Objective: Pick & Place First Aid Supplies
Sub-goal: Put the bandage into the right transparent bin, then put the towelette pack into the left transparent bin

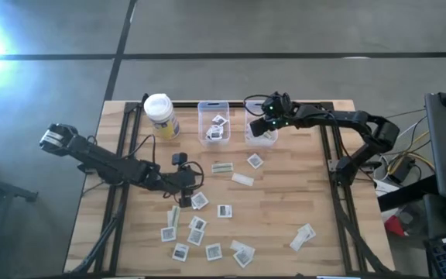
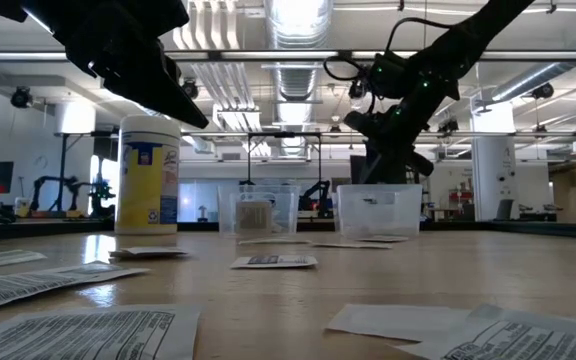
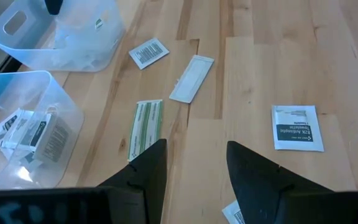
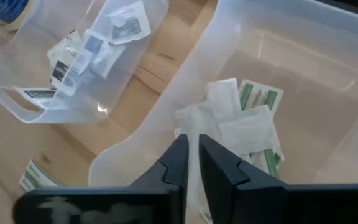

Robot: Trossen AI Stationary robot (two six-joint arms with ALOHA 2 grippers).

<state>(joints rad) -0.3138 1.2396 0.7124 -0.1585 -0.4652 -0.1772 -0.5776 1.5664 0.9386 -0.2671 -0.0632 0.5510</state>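
Observation:
Many flat white packets lie on the wooden table, several of them near its front edge (image 1: 196, 232). My left gripper (image 3: 194, 168) is open and empty, well above the table, left of its middle (image 1: 184, 182). Ahead of it lie a greenish strip (image 3: 145, 127), a white strip (image 3: 191, 78) and a square packet with a dark patch (image 3: 297, 127). My right gripper (image 4: 193, 158) hangs over the right clear bin (image 1: 260, 133), its fingers nearly closed on a pale white packet (image 4: 191, 127). Several strips lie in that bin (image 4: 247, 124). My right gripper pinches the near end of a white packet (image 4: 192, 144) between its two fingers, pointing down into the right bin from above. The fingers hide most of the contact. The packet reaches out past the fingertips over the strips in the bin.
The left clear bin (image 1: 214, 122) holds several square packets (image 4: 82, 53). A yellow container with a white lid (image 1: 161, 116) stands at the far left. Loose packets lie at mid-table (image 1: 242, 178) and near the right front (image 1: 303, 236). Metal frame rails run along both table sides.

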